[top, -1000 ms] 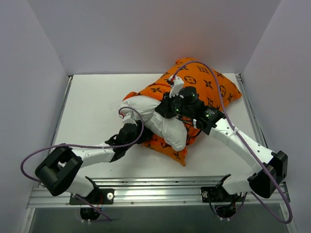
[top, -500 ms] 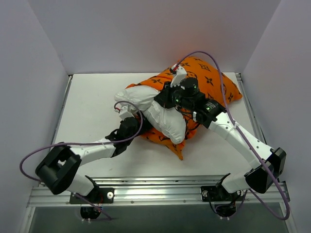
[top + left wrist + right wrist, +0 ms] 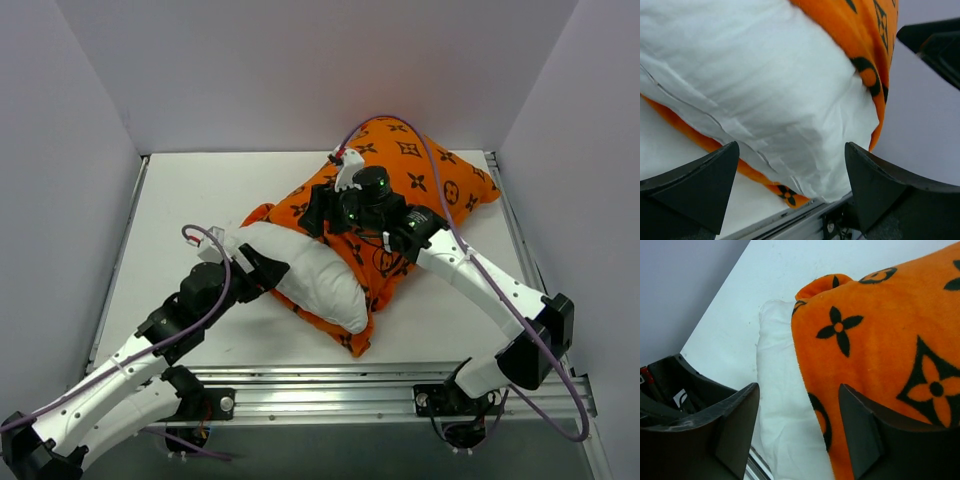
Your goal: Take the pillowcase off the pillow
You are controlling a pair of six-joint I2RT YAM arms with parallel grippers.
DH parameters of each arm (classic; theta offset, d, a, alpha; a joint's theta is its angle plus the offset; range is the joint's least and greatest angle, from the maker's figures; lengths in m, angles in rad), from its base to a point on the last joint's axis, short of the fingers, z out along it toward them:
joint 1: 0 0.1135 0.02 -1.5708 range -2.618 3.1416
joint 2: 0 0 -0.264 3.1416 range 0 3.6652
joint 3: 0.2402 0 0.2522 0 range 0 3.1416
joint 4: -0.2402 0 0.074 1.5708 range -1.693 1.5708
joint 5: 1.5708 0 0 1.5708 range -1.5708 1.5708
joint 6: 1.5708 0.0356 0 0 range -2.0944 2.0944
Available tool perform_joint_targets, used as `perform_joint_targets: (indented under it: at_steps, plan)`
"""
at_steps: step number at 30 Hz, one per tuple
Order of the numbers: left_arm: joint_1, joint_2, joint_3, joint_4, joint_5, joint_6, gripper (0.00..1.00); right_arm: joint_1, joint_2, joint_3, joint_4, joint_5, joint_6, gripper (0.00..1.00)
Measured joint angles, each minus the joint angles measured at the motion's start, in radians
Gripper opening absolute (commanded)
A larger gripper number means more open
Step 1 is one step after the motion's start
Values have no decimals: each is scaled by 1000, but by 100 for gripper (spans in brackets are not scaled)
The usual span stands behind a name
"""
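Note:
The orange pillowcase point(image 3: 425, 180) with black motifs covers the far right part of the white pillow point(image 3: 310, 275), whose bare near-left end sticks out of it. My left gripper point(image 3: 262, 272) is open at that bare end. In the left wrist view the pillow point(image 3: 765, 90) fills the space beyond the wide-apart left gripper point(image 3: 790, 185), with the pillowcase point(image 3: 875, 45) behind and under it. My right gripper point(image 3: 318, 210) hovers open over the pillowcase's open edge. In the right wrist view the right gripper point(image 3: 800, 432) straddles the line where pillowcase point(image 3: 880, 340) meets pillow point(image 3: 780, 405), holding nothing.
An aluminium rail point(image 3: 330, 385) runs along the table's near edge. Grey walls close in the left, back and right sides. Purple cables point(image 3: 470, 240) loop over both arms. The left arm point(image 3: 670, 390) shows in the right wrist view.
Both grippers have opened and let go. The left arm drew back toward the near left. The pillow end dropped onto the table and the pillowcase stayed roughly where it was.

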Motion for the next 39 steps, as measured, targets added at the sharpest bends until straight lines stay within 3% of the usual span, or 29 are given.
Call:
perform_joint_targets:
  at_steps: [4,8,15,26,31,39]
  plan:
    - [0,-6,3,-49,63,-15,94,0,-6,53,-29,51,-41,69]
    - [-5,130,55,-45,139,-14,94,1,-43,58,-68,194,-71,80]
    - [-35,330,150,-2,208,-8,94,-1,-153,-71,-108,378,-83,88]
    - [-47,388,164,64,254,-13,94,1,-215,-279,-108,398,-87,86]
    - [-48,340,160,69,262,-16,94,1,-213,-299,-68,399,-87,78]
    - [-52,297,160,70,247,-16,94,2,-176,-303,-19,394,-81,77]
